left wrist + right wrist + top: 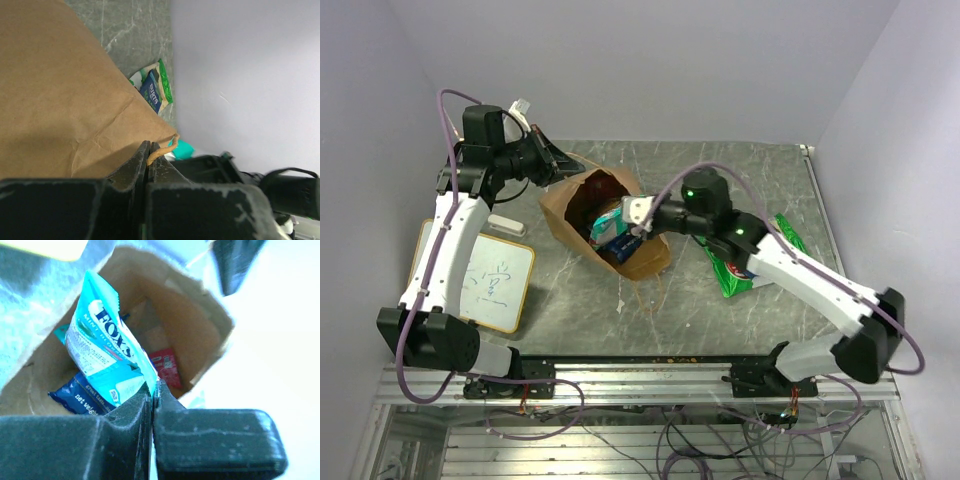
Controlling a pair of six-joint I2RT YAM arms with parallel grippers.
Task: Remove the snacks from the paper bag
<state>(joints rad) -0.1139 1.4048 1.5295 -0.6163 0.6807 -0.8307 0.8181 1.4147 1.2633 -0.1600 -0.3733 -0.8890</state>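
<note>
The brown paper bag [640,258] stands open at the table's middle and fills the left part of the left wrist view [60,100]. My left gripper [558,160] is shut on the bag's string handle [162,150] at its far rim. My right gripper [638,218] is at the bag's mouth, shut on a corner of a teal-white packet [102,350], which is held above the opening [612,225]. A blue packet [75,396] and a small red packet [165,367] lie inside the bag. A green-white packet [732,272] lies on the table to the right, with a blue one [151,92] on it.
A small whiteboard [492,285] with writing lies at the left, with a white eraser [506,224] beyond it. Walls close off the table at the back and both sides. The bag's loose string handle [655,290] hangs toward the near side.
</note>
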